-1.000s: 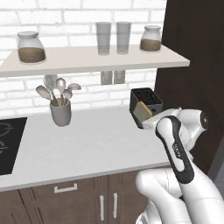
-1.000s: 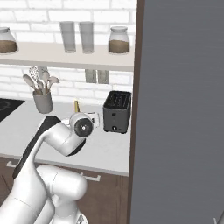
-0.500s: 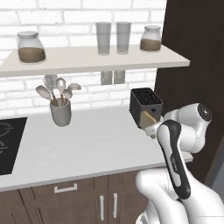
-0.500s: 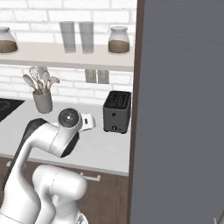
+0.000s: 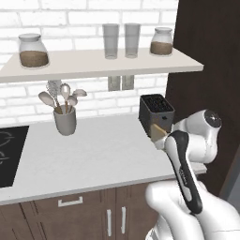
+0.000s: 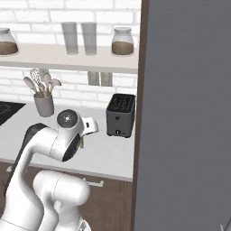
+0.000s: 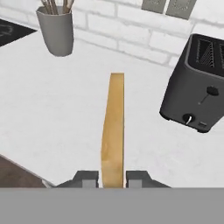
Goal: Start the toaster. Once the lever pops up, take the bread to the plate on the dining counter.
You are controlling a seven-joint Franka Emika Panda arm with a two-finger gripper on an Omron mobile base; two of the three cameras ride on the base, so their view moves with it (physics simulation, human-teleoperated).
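The gripper (image 7: 112, 178) is closed narrowly on a slice of bread (image 7: 113, 131), its two fingertips pressing the slice's flat faces at the near end, so the slice stands edge-on and reaches out ahead of the hand, above the white worktop (image 7: 61, 109). In the left base view the bread (image 5: 158, 131) shows as a tan corner in front of the toaster (image 5: 156, 111).

The step in hand looks like carrying the bread off to the plate. To do it well, keep the squeeze steady: the grip sits at one end, so a long part of the slice hangs free and a quick swing could lever it loose. Turn the arm away slowly and keep the slice clear of the toaster (image 7: 197, 87), which stands near, off to one side of the hand. Farther back, the utensil cup (image 7: 55, 31) stands by the brick wall (image 7: 131, 39), well apart.
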